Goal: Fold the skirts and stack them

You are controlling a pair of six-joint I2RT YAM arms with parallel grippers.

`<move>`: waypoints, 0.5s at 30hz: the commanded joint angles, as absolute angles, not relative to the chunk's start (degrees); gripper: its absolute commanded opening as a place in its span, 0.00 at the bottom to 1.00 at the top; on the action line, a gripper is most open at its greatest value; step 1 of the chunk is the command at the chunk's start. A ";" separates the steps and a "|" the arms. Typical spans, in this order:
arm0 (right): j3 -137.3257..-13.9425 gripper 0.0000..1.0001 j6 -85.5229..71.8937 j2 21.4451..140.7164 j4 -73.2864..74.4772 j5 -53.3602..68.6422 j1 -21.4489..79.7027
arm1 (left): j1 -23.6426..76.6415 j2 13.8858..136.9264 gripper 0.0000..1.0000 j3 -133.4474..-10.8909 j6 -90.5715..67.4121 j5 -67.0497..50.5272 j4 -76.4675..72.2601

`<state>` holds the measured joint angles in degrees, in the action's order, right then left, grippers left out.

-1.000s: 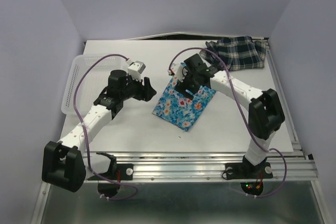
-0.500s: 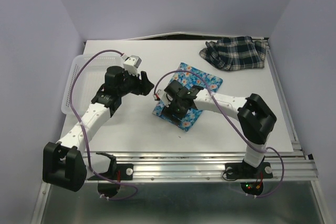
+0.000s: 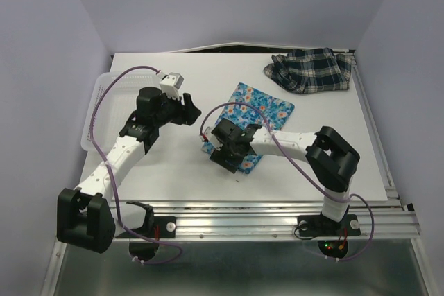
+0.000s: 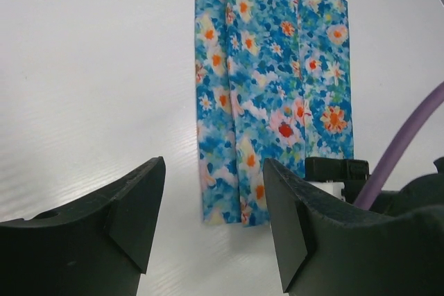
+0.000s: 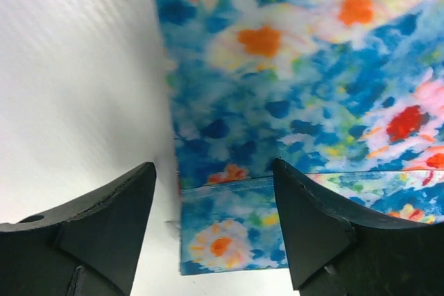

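The blue floral skirt [image 3: 267, 107] lies flat mid-table as a folded strip; it also shows in the left wrist view [image 4: 270, 88] and the right wrist view [image 5: 298, 95]. My right gripper [image 3: 223, 150] is open and low over the skirt's near-left end, its jaws astride a stitched hem [image 5: 229, 186] with nothing held. My left gripper [image 3: 191, 111] is open and empty, above bare table left of the skirt [image 4: 214, 230]. The plaid skirt [image 3: 312, 68] lies bunched at the far right corner.
A white lattice basket [image 3: 97, 98] stands along the table's left edge. Purple cables loop over both arms; one crosses the left wrist view [image 4: 406, 140]. The table's near edge is a metal rail [image 3: 277, 213].
My right gripper has swept from the floral skirt's far end to its near-left end, uncovering the far part. My left gripper has drawn back slightly to the left.
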<state>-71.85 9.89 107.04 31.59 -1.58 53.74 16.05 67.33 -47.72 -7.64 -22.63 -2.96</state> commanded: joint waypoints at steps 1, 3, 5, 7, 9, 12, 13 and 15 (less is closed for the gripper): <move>-71.55 0.74 8.53 104.32 28.39 -3.96 55.81 | 15.73 66.27 0.70 -49.13 -8.26 -22.76 -4.66; -71.02 0.73 9.05 105.20 28.04 -4.13 55.81 | 15.65 66.36 0.70 -49.22 -8.26 -22.85 -4.57; -70.32 0.71 9.05 106.61 27.60 -4.22 55.81 | 15.56 66.27 0.70 -49.31 -8.26 -22.76 -4.48; -69.00 0.62 8.88 108.27 26.20 -4.57 55.81 | 15.21 66.27 0.70 -49.57 -8.26 -22.59 -4.39; -68.47 0.55 8.96 109.51 25.58 -3.52 55.81 | 14.86 66.36 0.70 -49.83 -8.52 -22.50 -4.22; -68.03 0.46 8.62 111.88 24.70 -0.18 53.97 | 13.71 66.53 0.70 -50.62 -9.31 -23.38 -3.69; -68.03 0.43 8.61 112.41 24.78 2.70 53.18 | 13.36 66.62 0.70 -50.97 -9.58 -23.90 -3.17; -67.77 0.40 9.05 113.81 24.79 4.04 52.48 | 12.48 66.80 0.70 -51.94 -9.49 -24.17 -2.81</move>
